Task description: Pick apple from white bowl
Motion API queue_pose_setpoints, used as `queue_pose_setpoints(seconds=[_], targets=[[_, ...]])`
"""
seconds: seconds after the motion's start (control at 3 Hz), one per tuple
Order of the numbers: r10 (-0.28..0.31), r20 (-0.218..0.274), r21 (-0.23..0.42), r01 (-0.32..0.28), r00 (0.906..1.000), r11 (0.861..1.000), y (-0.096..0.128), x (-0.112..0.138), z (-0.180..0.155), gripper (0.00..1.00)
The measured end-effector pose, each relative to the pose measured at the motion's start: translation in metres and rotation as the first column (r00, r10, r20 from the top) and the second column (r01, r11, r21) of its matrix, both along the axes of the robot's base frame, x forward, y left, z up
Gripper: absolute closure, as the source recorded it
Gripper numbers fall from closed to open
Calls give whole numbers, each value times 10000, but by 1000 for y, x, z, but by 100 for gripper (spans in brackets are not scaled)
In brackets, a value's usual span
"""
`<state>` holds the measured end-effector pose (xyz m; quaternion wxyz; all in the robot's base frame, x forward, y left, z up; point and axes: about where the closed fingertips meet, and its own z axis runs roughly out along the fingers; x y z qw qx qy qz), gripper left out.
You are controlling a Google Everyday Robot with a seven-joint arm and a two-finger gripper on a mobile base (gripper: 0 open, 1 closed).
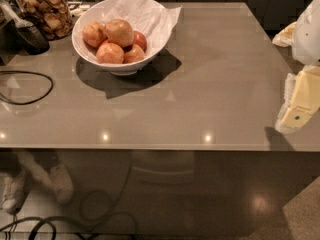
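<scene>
Camera view: the gripper (300, 101) hangs well above the table at the far right, well apart from the white bowl (120, 66). It is spread open. One bowl holds five apples. The apple (119, 32), the largest, tops the pile inside the bowl; it is roundish, with no clear long axis.

The surface (210, 84) is smooth, glossy grey-brown, mirroring lights. The white bowl (92, 59) looks glazed and shiny, lined with crumpled matt paper (147, 11). The apple (119, 32) has smooth, softly shining skin. The gripper (300, 106), at the right edge, looks like matt pale plastic.
</scene>
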<state>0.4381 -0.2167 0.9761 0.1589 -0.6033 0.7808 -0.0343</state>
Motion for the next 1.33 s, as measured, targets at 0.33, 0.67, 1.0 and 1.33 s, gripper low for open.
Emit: queue_pose_setpoints(seconds=[0.33,0.67,1.0,1.33], targets=[[1,0,0,-1,10000,10000,0,0,0,0],[631,-128,-241,-634,9979,9977,20,13,7,0],[1218,-115,-439,-1222,9925,9915,40,27,19,0],[1805,434,-698,-1773,9826,9817,68,42,39,0]])
